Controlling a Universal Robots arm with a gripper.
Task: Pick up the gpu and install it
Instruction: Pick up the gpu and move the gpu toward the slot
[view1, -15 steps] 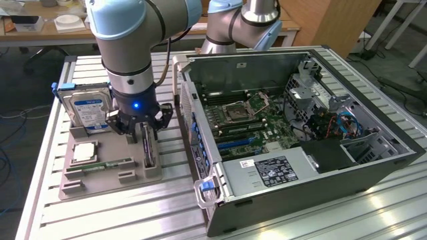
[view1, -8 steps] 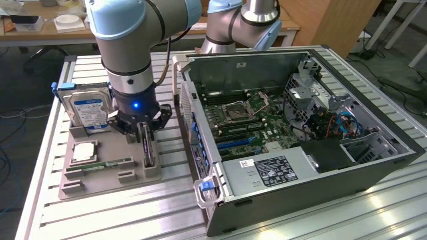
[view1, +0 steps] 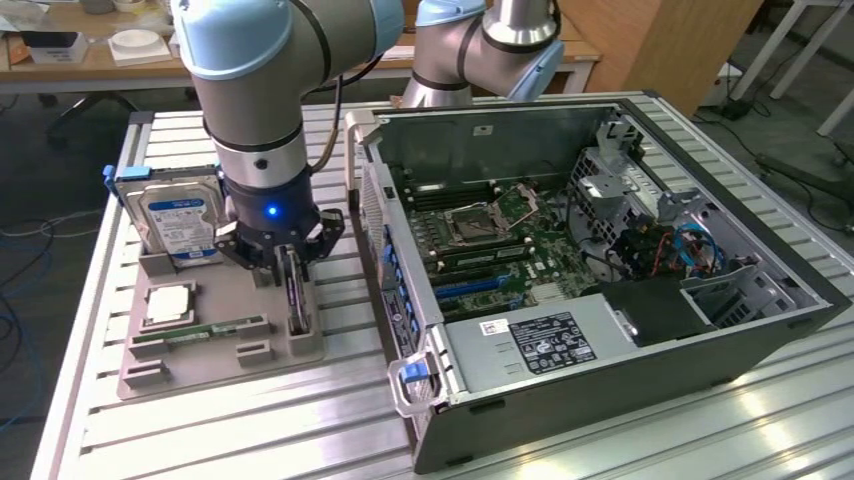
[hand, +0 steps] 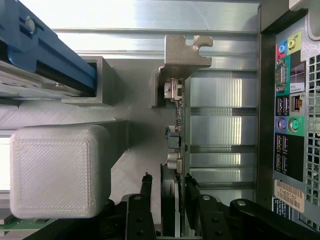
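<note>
The gpu (view1: 296, 305) stands on edge in a slot of the grey holder tray (view1: 214, 365), left of the open computer case (view1: 601, 400) in the exterior view. My gripper (view1: 294, 268) comes straight down on it. In the wrist view the card (hand: 180, 120) runs away from me edge-on, its silver bracket (hand: 182, 50) at the far end. My gripper (hand: 169, 192) has a black finger (hand: 146, 187) beside one face and the other beside the opposite face, with a gap still at the left finger, so it is not yet shut on the card. The card still sits in its slot.
On the same tray stand a silver hard drive (view1: 180, 215) with a blue label, a CPU (view1: 170, 303) and a narrow memory stick (view1: 214, 328). The case lies open with its motherboard (view1: 494, 250) exposed; its rear ports (hand: 290, 110) are close beside the card. A printed tray block (hand: 60, 170) is near my fingers.
</note>
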